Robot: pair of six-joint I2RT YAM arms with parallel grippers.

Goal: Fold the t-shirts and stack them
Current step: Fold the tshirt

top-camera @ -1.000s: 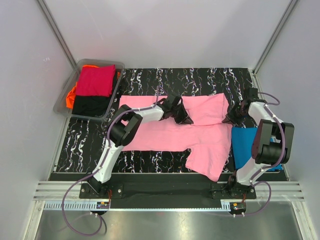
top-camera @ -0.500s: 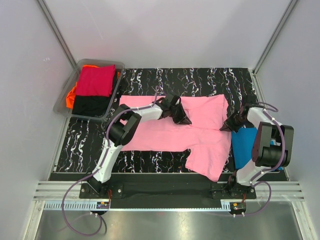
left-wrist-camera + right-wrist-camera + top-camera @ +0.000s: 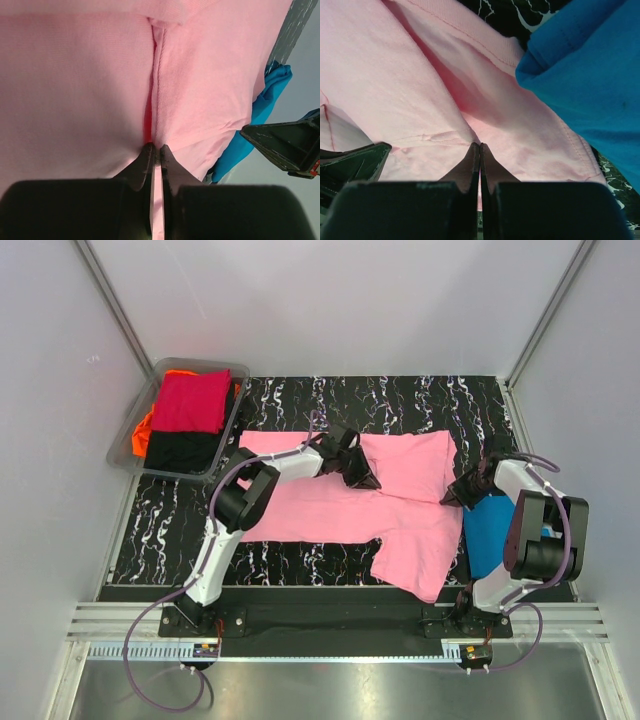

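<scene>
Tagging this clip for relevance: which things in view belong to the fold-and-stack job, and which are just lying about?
Job: pink t-shirt, blue t-shirt, crimson shirt, black shirt, orange shirt.
Lying about: clear bin holding the last three, black marbled mat.

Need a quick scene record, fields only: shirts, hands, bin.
pink t-shirt: spread across the table, not yet folded up
blue t-shirt: at the table's right edge, beside the pink one
left hand: shut on pink t-shirt, mid-cloth
right hand: shut on pink t-shirt, near its right edge
bin: far left; crimson t-shirt, black t-shirt, orange t-shirt inside
</scene>
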